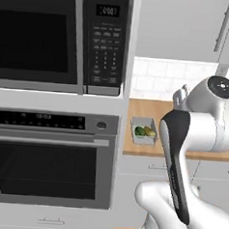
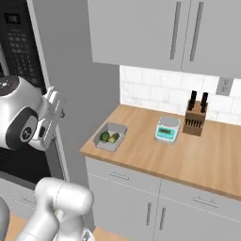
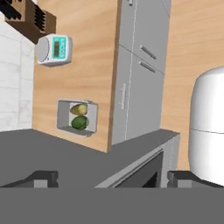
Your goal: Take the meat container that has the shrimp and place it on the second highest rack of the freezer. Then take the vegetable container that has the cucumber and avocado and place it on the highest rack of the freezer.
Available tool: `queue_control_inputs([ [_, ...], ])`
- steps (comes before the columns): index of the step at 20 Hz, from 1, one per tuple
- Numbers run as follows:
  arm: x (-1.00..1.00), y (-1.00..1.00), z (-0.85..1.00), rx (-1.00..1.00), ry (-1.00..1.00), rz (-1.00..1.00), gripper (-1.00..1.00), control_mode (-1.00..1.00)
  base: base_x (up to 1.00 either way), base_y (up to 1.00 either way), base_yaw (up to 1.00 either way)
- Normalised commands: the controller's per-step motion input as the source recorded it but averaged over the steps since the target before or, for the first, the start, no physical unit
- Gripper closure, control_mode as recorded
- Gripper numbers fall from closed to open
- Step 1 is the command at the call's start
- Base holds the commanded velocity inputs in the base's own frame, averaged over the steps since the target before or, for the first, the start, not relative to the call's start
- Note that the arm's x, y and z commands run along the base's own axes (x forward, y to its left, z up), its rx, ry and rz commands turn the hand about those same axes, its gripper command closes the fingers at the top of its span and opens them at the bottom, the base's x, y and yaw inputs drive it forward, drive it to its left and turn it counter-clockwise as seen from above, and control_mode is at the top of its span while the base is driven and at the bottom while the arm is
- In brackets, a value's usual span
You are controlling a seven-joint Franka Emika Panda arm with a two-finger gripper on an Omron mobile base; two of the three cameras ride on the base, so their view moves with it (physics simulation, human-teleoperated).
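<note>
The vegetable container (image 1: 144,131) (image 2: 111,137) (image 3: 78,117) is a squarish grey tub that holds a dark green piece and a yellow-green piece. It stands on the wooden counter (image 2: 150,150) at its left end, beside the tall grey oven cabinet. My gripper (image 3: 113,179) hangs well above it and a little to its left, near the cabinet's front corner, looking down. Its two dark fingertips (image 3: 43,178) stand far apart with nothing between them, so it is open. The meat container, the shrimp and the freezer are out of view.
A teal kitchen scale (image 2: 167,129) (image 3: 53,49) and a wooden knife block (image 2: 195,120) stand further right on the counter. A microwave (image 1: 59,35) sits over a wall oven (image 1: 50,165) to the left. Grey wall cabinets (image 2: 164,33) hang above the counter.
</note>
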Motion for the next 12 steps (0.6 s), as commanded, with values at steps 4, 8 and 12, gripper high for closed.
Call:
queue_control_inputs([
  [4, 0.00, 0.00, 0.00, 0.00, 0.00, 0.00, -1.00, 1.00, 0.18, -0.52, -0.26],
  [8, 0.00, 0.00, 0.00, 0.00, 0.00, 0.00, -1.00, 1.00, 0.19, -0.74, -0.26],
  [12, 0.00, 0.00, 0.00, 0.00, 0.00, 0.00, -1.00, 1.00, 0.27, -0.72, -0.17],
])
